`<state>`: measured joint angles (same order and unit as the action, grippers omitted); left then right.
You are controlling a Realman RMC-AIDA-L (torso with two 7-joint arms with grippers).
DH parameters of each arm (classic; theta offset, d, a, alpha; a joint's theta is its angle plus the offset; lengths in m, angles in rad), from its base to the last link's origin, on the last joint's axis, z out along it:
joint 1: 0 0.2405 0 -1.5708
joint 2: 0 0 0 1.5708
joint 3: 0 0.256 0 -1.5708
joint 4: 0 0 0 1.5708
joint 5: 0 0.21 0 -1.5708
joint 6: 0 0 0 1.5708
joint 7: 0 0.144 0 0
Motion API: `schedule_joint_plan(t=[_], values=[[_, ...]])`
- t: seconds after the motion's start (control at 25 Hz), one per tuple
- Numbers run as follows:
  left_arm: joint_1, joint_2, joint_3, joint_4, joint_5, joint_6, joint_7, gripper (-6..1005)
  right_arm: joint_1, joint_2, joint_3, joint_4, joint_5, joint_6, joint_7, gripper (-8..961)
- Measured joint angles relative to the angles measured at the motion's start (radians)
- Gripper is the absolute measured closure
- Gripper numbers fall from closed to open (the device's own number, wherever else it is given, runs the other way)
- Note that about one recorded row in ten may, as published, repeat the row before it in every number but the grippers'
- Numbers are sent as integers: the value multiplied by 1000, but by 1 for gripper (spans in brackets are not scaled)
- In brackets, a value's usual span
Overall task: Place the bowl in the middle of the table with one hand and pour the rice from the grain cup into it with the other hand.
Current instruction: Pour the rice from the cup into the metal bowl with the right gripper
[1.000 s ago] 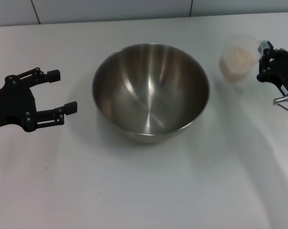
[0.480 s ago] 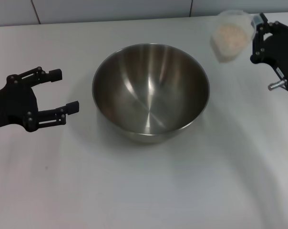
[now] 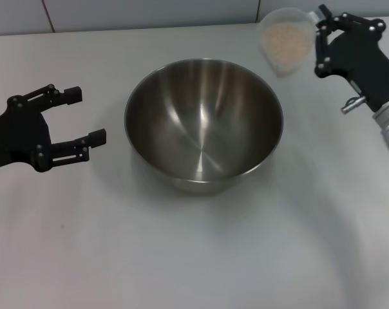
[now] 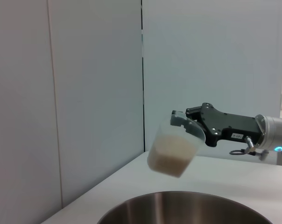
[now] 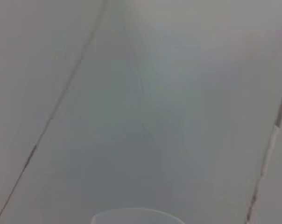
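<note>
The steel bowl stands in the middle of the white table; its rim also shows in the left wrist view. My right gripper is shut on the clear grain cup, held in the air beyond the bowl's far right rim and slightly tilted. Beige rice fills the cup, which the left wrist view shows as the grain cup lifted well above the bowl, with the right gripper on its rim. My left gripper hangs open to the left of the bowl, holding nothing.
A light tiled wall runs along the table's far edge. The right wrist view shows only wall panels and a sliver of the cup rim.
My right gripper has lifted the grain cup off the table and carried it up and leftward toward the bowl. The left gripper has barely shifted, and the bowl has stayed put.
</note>
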<state>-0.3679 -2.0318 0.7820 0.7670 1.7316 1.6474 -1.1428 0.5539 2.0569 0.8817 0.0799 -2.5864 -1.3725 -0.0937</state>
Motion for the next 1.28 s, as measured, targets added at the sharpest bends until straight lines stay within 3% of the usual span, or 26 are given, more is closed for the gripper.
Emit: schedule_joint_plan(t=[0.6,1.28], values=[[9,-24,-13,-10,0,0,0,138,66,6,0,23,-90,6,-521,941],[11,-25,-14,-17,0,1,1,139,61,19,0,89,-192,98,-1182,941]])
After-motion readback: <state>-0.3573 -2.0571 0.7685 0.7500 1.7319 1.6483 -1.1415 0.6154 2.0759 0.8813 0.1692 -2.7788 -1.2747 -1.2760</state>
